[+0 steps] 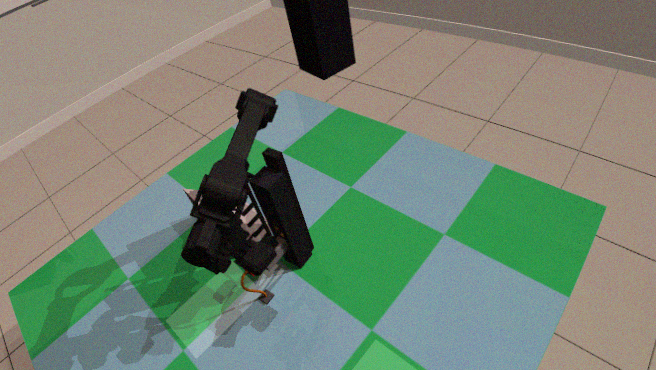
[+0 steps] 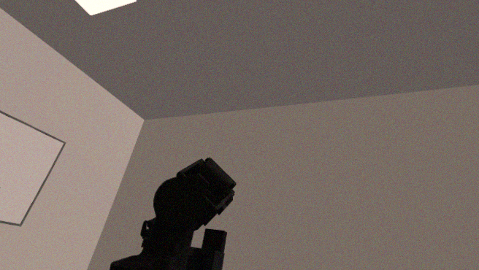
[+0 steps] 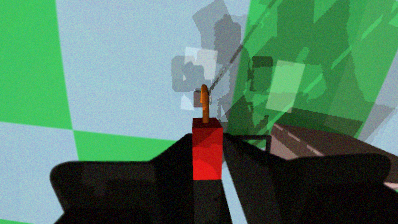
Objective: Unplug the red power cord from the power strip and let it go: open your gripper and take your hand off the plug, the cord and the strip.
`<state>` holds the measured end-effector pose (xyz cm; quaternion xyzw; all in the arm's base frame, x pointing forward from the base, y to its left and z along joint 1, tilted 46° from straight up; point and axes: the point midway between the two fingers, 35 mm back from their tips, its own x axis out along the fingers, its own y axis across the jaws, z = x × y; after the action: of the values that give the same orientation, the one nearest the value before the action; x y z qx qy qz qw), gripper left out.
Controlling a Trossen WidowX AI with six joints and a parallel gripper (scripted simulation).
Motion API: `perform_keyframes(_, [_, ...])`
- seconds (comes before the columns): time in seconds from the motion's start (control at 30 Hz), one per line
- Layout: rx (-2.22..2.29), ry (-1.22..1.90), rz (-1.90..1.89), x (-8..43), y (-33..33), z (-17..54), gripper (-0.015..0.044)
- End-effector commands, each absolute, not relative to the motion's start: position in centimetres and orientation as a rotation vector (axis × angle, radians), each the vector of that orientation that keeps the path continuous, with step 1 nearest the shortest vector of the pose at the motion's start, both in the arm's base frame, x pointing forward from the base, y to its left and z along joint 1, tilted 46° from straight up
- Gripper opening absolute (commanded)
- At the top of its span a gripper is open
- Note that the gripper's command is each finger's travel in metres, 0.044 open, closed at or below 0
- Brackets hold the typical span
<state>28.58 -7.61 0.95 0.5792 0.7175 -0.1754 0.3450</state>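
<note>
Gripper: the black parallel-jaw gripper [image 1: 257,257] [image 3: 207,138] is closed around the plug.
Plug: the red rectangular plug [image 3: 207,152], between the fingers; whether any strip contact remains, cannot tell.
Cord: the thin orange cord [image 1: 245,286] [image 3: 205,104] leaves the plug at 12 o'clock, wrist view.
Box edge: the pinkish-brown angular body [image 3: 327,150] lies near, at 3 o'clock, wrist view.
Room: the green-and-blue chequered worktop [image 1: 395,177] [image 3: 115,75] stretches widest towards 2 o'clock, top view, beyond the long black slab [image 1: 292,215].
</note>
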Motion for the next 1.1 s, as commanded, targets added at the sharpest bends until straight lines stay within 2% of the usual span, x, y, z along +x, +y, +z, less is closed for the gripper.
perform_keyframes(0.0, [1.502, 1.863, -0.452, 28.6, -7.2, 1.1, 0.0157])
perform_keyframes(0.37, [1.501, 1.862, -0.453, 29.3, -8.6, 0.2, 0.0440])
perform_keyframes(0.53, [1.500, 1.860, -0.454, 30.5, -11.9, -2.1, 0.0440])
perform_keyframes(1.07, [1.500, 1.860, -0.454, 30.5, -12.0, -2.2, 0.0440])
